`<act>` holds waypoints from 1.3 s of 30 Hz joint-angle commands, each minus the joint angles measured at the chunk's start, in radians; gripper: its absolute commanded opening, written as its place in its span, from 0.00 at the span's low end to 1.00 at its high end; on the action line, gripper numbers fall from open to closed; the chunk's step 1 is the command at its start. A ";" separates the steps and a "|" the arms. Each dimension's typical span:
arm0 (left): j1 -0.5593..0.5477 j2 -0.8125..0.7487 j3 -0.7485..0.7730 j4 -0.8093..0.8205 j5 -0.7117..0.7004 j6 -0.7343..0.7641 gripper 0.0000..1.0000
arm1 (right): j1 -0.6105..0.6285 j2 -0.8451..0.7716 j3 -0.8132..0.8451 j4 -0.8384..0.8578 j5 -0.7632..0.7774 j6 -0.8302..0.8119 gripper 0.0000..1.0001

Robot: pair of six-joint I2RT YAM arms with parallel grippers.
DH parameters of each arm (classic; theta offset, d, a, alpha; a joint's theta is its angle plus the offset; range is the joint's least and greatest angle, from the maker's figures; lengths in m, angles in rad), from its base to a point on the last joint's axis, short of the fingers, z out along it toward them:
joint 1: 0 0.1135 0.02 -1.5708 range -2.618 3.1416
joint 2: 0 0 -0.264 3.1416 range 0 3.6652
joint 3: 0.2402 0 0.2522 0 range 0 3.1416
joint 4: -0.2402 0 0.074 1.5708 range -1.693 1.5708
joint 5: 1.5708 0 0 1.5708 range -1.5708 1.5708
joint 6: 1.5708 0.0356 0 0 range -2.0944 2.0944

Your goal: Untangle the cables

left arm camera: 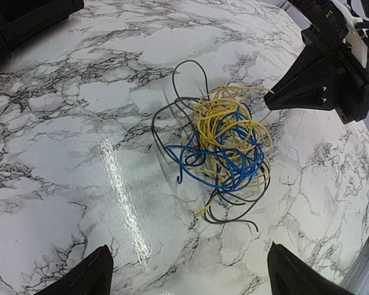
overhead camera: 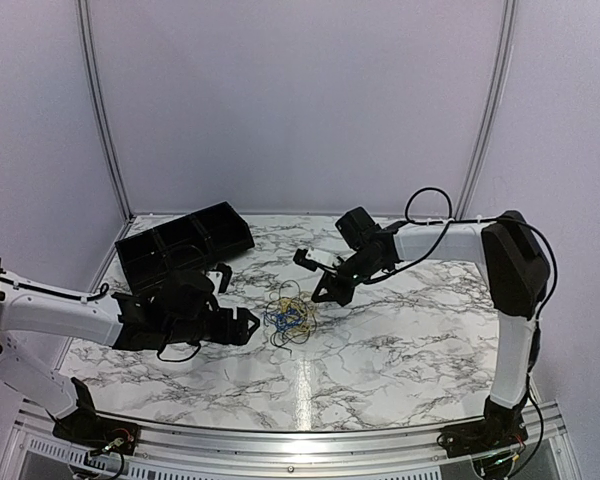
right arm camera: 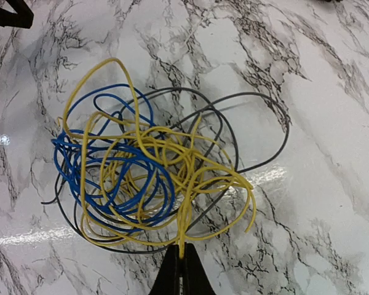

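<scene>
The cables (overhead camera: 290, 317) lie as one tangle of yellow, blue and dark grey wires on the marble table. It shows in the left wrist view (left arm camera: 224, 150) and the right wrist view (right arm camera: 147, 172). My right gripper (right arm camera: 182, 253) is shut on a yellow wire at the tangle's near edge; in the top view it (overhead camera: 325, 293) is at the tangle's upper right. My left gripper (left arm camera: 187, 270) is open and empty, a short way from the tangle; in the top view it (overhead camera: 248, 325) is just left of it.
A black compartment tray (overhead camera: 185, 243) stands at the back left of the table. The marble tabletop (overhead camera: 410, 340) runs to walls at the back and a metal rail at the front.
</scene>
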 commanded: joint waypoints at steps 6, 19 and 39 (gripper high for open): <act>-0.052 0.083 0.139 0.113 -0.214 0.065 0.90 | 0.145 -0.171 0.004 -0.066 -0.010 -0.035 0.00; -0.058 0.349 0.173 0.394 -0.156 0.006 0.82 | 0.157 -0.245 0.014 -0.098 -0.059 -0.020 0.00; -0.066 0.716 0.256 0.566 0.028 -0.060 0.49 | -0.027 -0.368 0.528 -0.244 -0.304 -0.028 0.00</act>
